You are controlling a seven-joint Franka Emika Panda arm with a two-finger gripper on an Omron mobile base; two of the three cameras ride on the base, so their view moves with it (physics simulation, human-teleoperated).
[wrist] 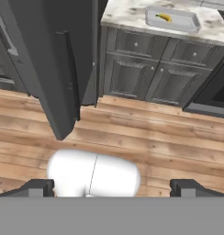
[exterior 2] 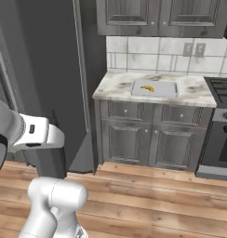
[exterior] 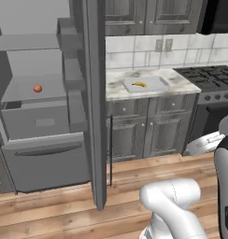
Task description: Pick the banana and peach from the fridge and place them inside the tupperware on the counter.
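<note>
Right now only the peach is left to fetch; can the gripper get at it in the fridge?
Probably not yet: the peach lies unobstructed on a fridge shelf, but the open gripper points at the floor, well back.

The light is even and flat, with no single source to be made out and no hard cast shadows on the wooden floor (wrist: pixel 146 137). The fridge (exterior: pixel 36 116) interior reads pale and evenly lit, while its open door (exterior 2: pixel 45 79) looks dark from the right base camera. The marbled countertop (exterior 2: pixel 194 90) is bright without glare. All three pictures are soft and low in detail, with jagged edges; no edge distortion shows.
</note>
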